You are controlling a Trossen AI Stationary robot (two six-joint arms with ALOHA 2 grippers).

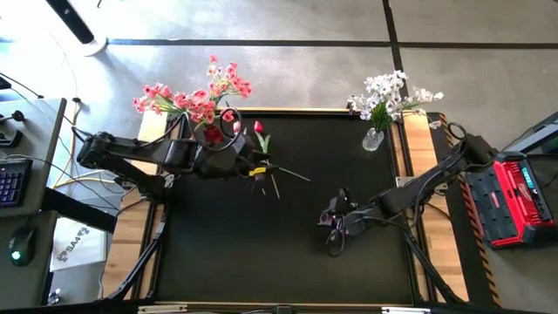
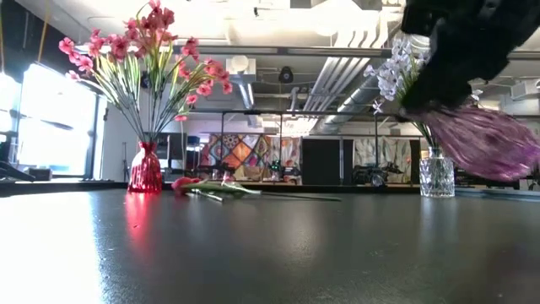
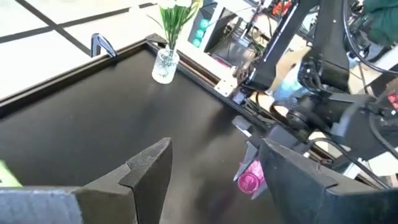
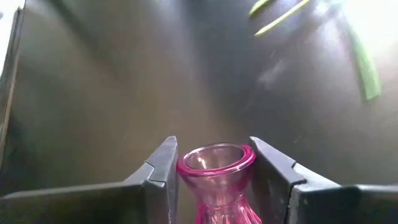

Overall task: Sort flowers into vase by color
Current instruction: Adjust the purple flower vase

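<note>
A red vase (image 1: 214,133) (image 2: 145,169) at the table's far left holds sprays of pink blossoms (image 1: 196,96). A clear vase (image 1: 373,138) (image 2: 436,173) (image 3: 165,65) at the far right holds white blossoms (image 1: 392,92). Red tulips (image 1: 259,129) (image 2: 190,182) lie flat on the table beside the red vase. My left gripper (image 1: 261,167) (image 3: 214,146) hovers open by the tulips' stems. My right gripper (image 1: 334,228) (image 4: 212,144) is shut on a small pink vase (image 4: 217,163) (image 2: 489,139) (image 3: 250,177) near the table's middle. My right gripper pinches the pink vase by its neck just under the rim (image 4: 217,171), one finger (image 4: 165,162) on each side. The vase lies along the fingers, mouth pointing back toward the wrist. In the low view it is lifted clear of the table and tilted.
The black tabletop (image 1: 218,253) is bare along its near half. Wooden side rails (image 1: 418,148) border it left and right. A red device (image 1: 514,201) sits off the right edge, a keyboard and mouse (image 1: 17,244) off the left.
</note>
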